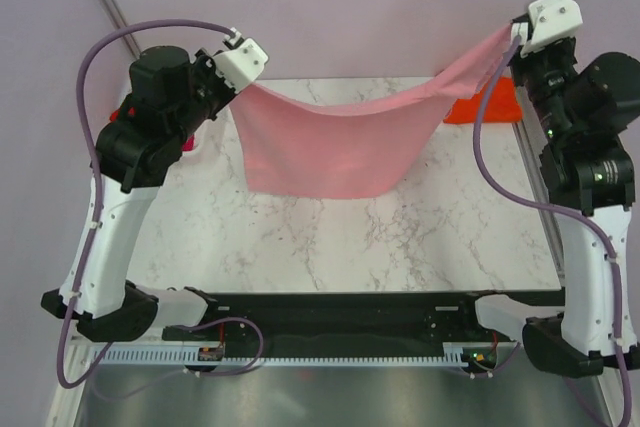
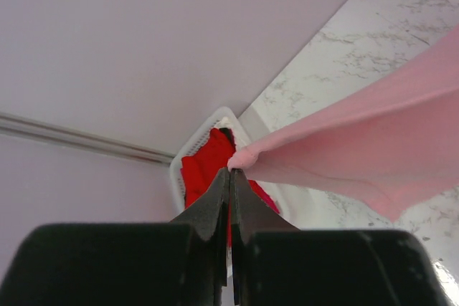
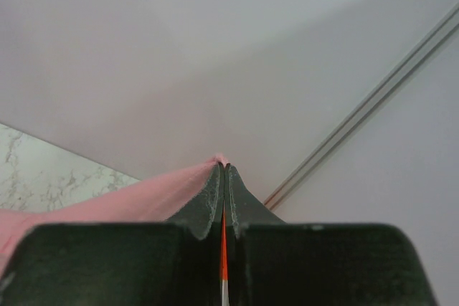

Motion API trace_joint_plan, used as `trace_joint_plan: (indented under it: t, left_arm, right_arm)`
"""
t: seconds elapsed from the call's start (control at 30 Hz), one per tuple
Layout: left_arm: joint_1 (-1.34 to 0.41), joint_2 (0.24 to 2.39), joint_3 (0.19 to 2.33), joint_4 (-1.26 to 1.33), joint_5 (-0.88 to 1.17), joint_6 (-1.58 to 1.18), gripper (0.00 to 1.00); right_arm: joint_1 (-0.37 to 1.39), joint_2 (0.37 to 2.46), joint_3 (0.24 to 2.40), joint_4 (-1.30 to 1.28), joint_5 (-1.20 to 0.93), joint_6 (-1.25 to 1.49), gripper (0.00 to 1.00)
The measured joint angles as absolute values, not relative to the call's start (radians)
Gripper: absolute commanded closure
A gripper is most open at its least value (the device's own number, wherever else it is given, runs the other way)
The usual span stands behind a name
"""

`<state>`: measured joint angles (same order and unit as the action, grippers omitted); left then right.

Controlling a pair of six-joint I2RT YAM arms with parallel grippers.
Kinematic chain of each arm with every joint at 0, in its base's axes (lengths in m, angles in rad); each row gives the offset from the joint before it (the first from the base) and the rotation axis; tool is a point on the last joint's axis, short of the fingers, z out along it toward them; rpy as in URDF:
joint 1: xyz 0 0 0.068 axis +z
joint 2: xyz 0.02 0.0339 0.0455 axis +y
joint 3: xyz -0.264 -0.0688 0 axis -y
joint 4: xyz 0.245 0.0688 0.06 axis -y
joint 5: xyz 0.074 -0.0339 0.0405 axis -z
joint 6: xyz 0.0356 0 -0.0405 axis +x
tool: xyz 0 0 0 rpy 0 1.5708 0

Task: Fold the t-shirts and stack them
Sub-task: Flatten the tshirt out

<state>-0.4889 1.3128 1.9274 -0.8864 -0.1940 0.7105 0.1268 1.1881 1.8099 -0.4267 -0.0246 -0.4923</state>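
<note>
The light pink t-shirt (image 1: 330, 142) hangs stretched in the air between both grippers, sagging in the middle above the marble table. My left gripper (image 1: 240, 82) is shut on its left corner; in the left wrist view (image 2: 231, 171) the pink cloth (image 2: 358, 141) runs off to the right. My right gripper (image 1: 517, 35) is shut on its right corner, and the right wrist view (image 3: 224, 166) shows the cloth (image 3: 122, 202) trailing left. The orange t-shirt (image 1: 485, 107) lies at the back right of the table. The deep red t-shirt (image 2: 204, 170) lies in the basket.
The white mesh basket (image 2: 188, 148) stands at the table's back left, mostly hidden behind the left arm in the top view. The marble table (image 1: 330, 237) reaches forward to the arm bases. Grey walls with metal rails (image 2: 86, 141) stand behind.
</note>
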Motion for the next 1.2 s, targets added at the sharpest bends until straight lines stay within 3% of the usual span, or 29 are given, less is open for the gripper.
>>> trace_joint_plan:
  t: [0.43, 0.7, 0.83, 1.0, 1.2]
  left_arm:
    - [-0.472, 1.211, 2.094, -0.888, -0.235, 0.777, 0.98]
    - [-0.472, 1.127, 2.111, -0.840, -0.239, 0.869, 0.98]
    - [-0.472, 1.128, 2.109, -0.796, -0.240, 0.905, 0.98]
    - [-0.472, 1.132, 1.934, -0.728, -0.240, 0.927, 0.98]
    - [-0.430, 1.203, 1.565, -0.609, -0.223, 0.971, 0.98]
  right_arm:
    - [0.127, 0.974, 1.953, -0.441, 0.024, -0.584, 1.00]
    - [0.127, 1.000, 2.096, -0.430, 0.036, -0.616, 1.00]
    - [0.127, 1.018, 2.048, -0.363, 0.039, -0.645, 1.00]
    - [0.127, 1.060, 1.871, -0.286, 0.035, -0.648, 1.00]
    - [0.127, 1.172, 1.620, -0.204, 0.002, -0.619, 1.00]
